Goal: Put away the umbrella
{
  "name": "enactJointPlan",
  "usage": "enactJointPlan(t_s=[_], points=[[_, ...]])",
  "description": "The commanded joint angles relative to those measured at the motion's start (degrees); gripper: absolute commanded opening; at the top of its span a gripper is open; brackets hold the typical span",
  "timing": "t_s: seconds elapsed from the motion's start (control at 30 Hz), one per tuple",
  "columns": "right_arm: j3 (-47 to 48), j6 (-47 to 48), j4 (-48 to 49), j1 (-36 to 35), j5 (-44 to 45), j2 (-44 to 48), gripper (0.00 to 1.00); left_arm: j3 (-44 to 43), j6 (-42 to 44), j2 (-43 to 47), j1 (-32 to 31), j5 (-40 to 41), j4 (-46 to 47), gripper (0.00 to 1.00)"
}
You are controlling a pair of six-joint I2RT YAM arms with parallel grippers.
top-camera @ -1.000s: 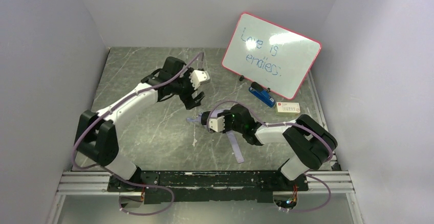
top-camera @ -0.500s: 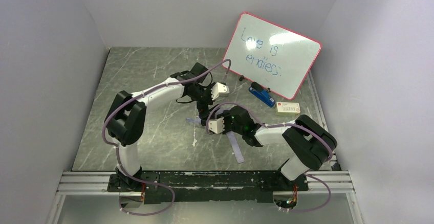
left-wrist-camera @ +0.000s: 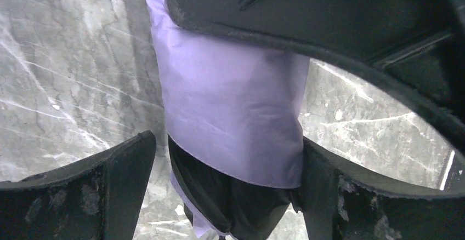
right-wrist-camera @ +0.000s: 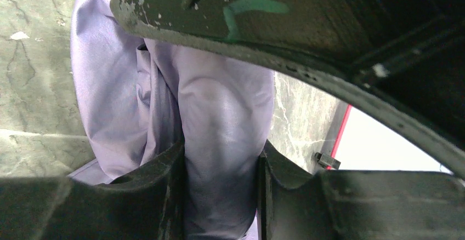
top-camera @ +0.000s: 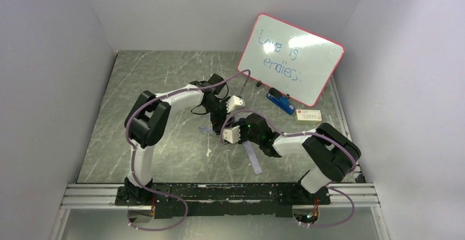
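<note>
Center frame overhead, both arms bend inward: the left gripper [left-wrist-camera: 225, 158] straddles the lavender umbrella [left-wrist-camera: 230, 97], jaws wide apart; the right gripper [right-wrist-camera: 219, 163] clamps its fabric.

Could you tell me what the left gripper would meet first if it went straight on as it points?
The left gripper would most likely meet the umbrella first: its lavender fabric lies between the open jaws, though depth is unclear.

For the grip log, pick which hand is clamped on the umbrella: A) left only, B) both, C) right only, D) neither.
C: the right hand is pinched shut on the umbrella, squeezing its lavender fabric, while the left hand stands wide open around it.
</note>
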State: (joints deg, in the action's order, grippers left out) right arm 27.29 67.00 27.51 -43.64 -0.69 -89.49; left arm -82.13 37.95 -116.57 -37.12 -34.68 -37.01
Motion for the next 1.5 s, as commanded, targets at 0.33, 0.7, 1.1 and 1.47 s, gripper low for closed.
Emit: enactJointPlan(t_s=[0.33,0.7,1.1,1.47], points=[[-1.6,1.5,-10.6,-1.0,2.2,-3.0,0.09,-4.8,3.2,-5.7,-0.8,-4.3,-4.9,0.9],[-2.0,1.6,-10.0,-1.0,2.6,-2.6,0.09,-4.8,0.4,-7.8,-1.7,-0.9,-3.4,0.74],[-1.3,1.1,-9.4,-1.4,3.4,0.0,0.2,-5.0,-3.8,-9.0,-2.7,5.9,-0.8,0.19],[-0.2,-11.1,-10.0,-2.9,1.0,15.1,0.54,-1.0,-5.6,-7.6,-2.9,14.3,2.6,0.05]])
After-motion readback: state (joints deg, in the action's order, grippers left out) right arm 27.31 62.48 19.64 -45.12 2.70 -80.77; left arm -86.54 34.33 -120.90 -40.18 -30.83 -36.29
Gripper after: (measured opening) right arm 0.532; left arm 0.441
